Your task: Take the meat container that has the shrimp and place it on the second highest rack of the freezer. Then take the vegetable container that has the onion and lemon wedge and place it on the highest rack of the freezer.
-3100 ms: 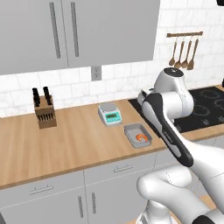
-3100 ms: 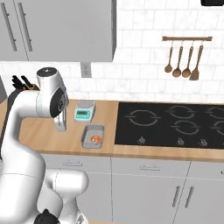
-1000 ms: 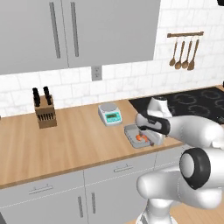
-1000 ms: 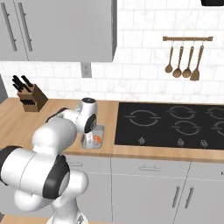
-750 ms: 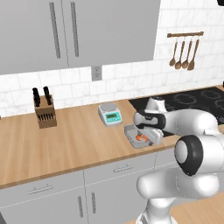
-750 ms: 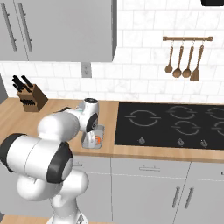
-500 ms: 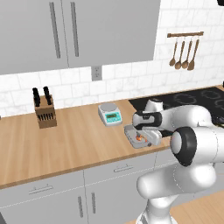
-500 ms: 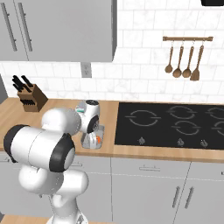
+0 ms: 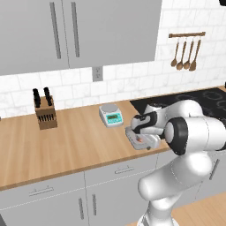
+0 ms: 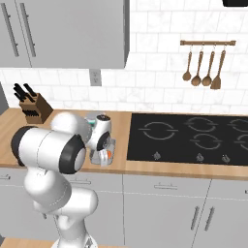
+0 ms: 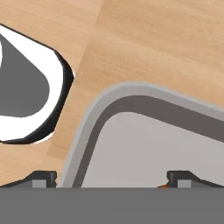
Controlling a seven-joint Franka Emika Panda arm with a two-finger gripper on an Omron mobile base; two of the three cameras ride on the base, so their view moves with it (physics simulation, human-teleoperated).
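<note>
A white robot arm bends low over a light wooden table (image 9: 66, 141), its end effector (image 11: 111, 177) right down at a shallow grey meat container with a raised rim (image 9: 140, 140) and its fingers spread wide apart, holding nothing. The container sits near the table's front edge, just left of a black glass cooktop (image 10: 193, 135), with a small orange curled shrimp (image 9: 140, 140) lying inside. From the hand camera, one dark fingertip (image 11: 41, 177) sits outside the container's rounded corner and the other inside it, so the rim wall lies between them.

The likely risk is a grip on one corner alone: lifted that way, the tray could tip and spill the shrimp, or slide toward the front edge if nudged before the fingers close.

A small white kitchen scale with a green display (image 9: 111, 116) stands close behind the container, leaving little room there. A wooden knife block (image 9: 45, 115) is well apart to the left. Above the container the space is open.
</note>
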